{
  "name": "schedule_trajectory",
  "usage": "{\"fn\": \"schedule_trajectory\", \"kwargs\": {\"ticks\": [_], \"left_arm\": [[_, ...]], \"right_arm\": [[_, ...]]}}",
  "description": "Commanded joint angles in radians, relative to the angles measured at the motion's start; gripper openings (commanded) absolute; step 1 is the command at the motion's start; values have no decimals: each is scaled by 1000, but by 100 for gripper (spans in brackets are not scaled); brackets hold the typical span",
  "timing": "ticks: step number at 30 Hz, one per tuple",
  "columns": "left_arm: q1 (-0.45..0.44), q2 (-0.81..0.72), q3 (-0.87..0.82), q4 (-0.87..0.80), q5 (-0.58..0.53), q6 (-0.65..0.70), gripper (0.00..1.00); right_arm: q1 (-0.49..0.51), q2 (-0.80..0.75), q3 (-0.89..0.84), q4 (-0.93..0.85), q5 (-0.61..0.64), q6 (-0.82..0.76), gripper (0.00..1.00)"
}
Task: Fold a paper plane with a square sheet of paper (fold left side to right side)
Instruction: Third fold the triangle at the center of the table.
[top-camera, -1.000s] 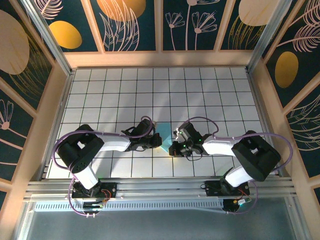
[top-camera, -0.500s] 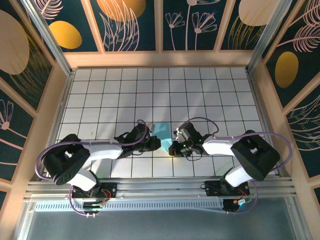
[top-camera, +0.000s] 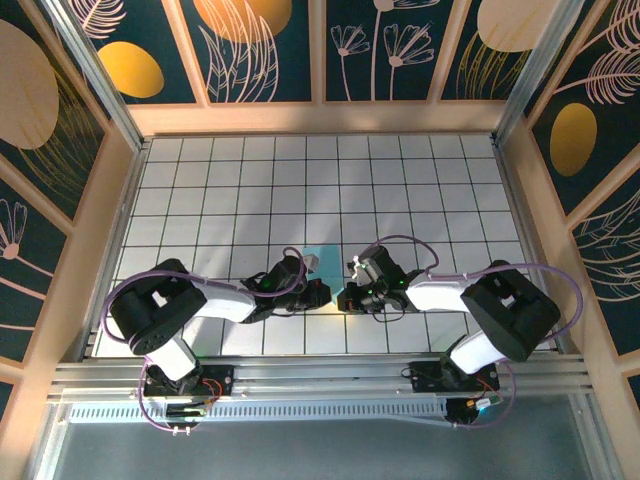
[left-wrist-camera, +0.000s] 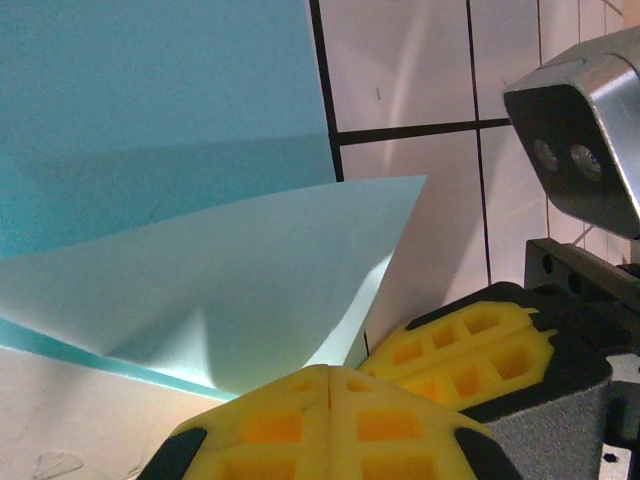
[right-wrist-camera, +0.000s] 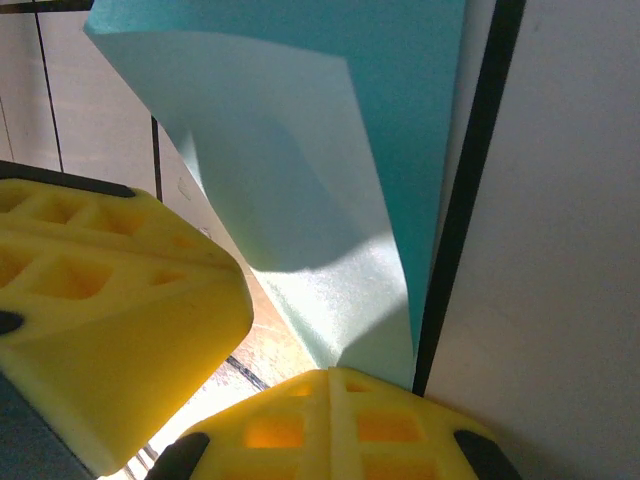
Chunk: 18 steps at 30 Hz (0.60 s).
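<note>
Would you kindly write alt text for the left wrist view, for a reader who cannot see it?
The left gripper, yellow fingers shut, is just beside a raised flap of the light-blue square sheet of paper, which lies on the white grid table. The right gripper sits close beside it.

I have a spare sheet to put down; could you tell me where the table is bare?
The white gridded table is bare across its far rows, up to the wooden back wall. Crowded: near centre, where left gripper and right gripper meet at the light-blue paper sheet.
</note>
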Motion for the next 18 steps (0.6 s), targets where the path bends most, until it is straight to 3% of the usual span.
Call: {"fn": "schedule_trajectory", "kwargs": {"ticks": [1, 18], "left_arm": [[-7, 13, -5, 60, 3, -18, 3], [-5, 56, 17, -44, -68, -52, 1]], "right_arm": [[-1, 62, -51, -142, 93, -13, 0], [-1, 80, -36, -181, 113, -30, 0]]}}
